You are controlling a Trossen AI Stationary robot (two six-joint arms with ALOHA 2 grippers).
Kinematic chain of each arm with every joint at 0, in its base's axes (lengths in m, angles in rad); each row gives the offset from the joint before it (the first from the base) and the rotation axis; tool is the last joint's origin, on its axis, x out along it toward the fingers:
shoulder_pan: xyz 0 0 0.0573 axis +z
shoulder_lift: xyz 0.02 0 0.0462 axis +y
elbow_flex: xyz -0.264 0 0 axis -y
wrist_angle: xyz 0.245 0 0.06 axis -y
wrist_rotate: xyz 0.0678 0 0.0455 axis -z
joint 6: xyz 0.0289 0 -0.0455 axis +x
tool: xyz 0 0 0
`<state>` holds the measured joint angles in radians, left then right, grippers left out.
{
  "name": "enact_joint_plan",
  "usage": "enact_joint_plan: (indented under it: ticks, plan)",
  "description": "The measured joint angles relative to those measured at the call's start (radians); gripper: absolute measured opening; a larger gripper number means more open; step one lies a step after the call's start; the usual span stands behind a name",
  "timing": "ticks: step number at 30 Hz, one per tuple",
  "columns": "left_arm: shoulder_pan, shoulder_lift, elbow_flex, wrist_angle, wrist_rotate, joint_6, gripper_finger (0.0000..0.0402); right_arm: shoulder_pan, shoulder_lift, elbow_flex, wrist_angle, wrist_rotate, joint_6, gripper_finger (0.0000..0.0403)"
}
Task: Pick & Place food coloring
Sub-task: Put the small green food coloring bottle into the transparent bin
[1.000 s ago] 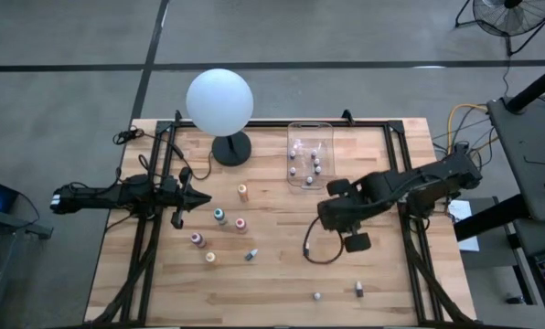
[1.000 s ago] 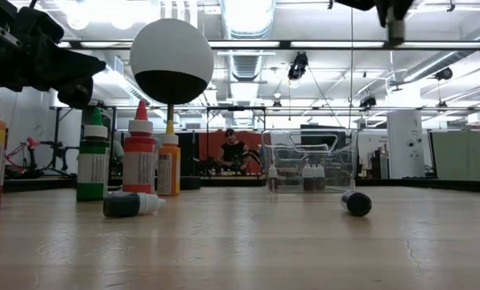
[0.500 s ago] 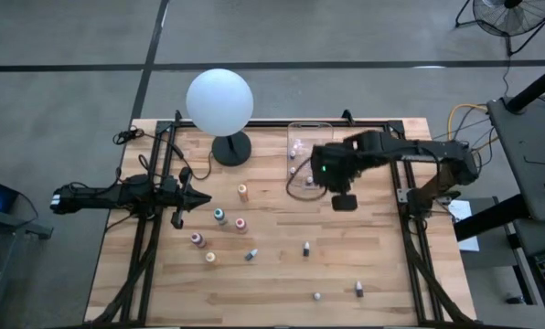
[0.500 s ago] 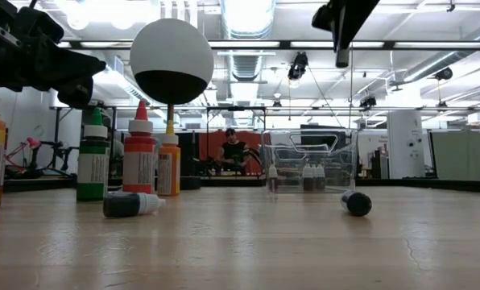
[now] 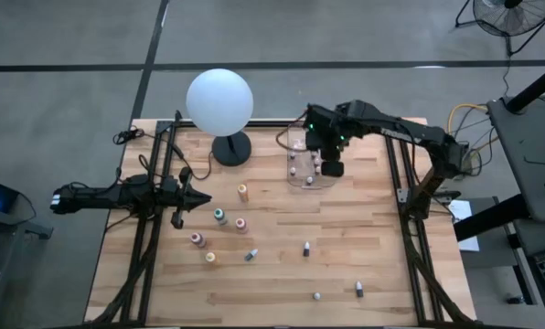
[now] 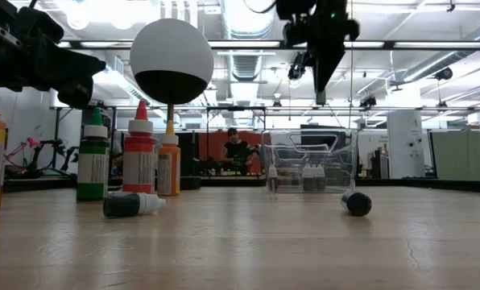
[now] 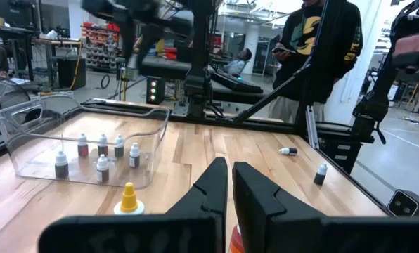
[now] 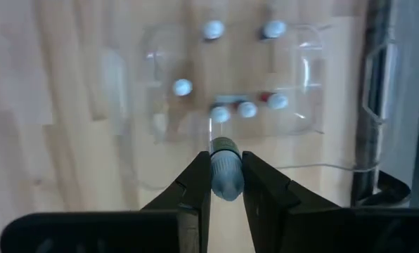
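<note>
Right wrist view: right pincer [image 8: 226, 184] clamps a small dropper bottle [image 8: 226, 169], poised above the clear bin [image 8: 301, 77]
Bin contents: several small bottles [image 5: 305, 157] standing inside
Left pincer [image 7: 228, 184]: closed, empty, raised over worktop [image 5: 282, 274]
Worktop: coloured bottles [image 5: 219, 217] scattered

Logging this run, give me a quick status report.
Right end effector shut on small dropper bottle, above clear bin. Left end effector shut, waiting at table's left. Nothing in the way.
</note>
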<state>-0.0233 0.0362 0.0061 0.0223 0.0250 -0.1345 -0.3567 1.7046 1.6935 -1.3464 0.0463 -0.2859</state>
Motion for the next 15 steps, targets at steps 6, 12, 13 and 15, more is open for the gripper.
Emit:
enact_joint_plan:
  ticks: [6,12,13,15]
  plan:
    - [0.000,0.000,0.000,0.000,0.000,0.000,0.0000,-0.101,0.059,0.002,0.061,0.000,-0.029,0.0053]
    - [0.000,0.000,0.000,0.000,0.000,0.000,0.0000,-0.174,0.138,0.002,0.105,0.000,-0.034,0.0053]
    - [0.000,0.000,0.000,0.000,0.000,0.000,0.0000,-0.183,0.153,0.002,0.116,0.000,-0.036,0.0053]
    - [0.000,0.000,0.000,0.000,0.000,0.000,0.0000,-0.200,0.178,0.001,0.136,0.001,-0.037,0.0053]
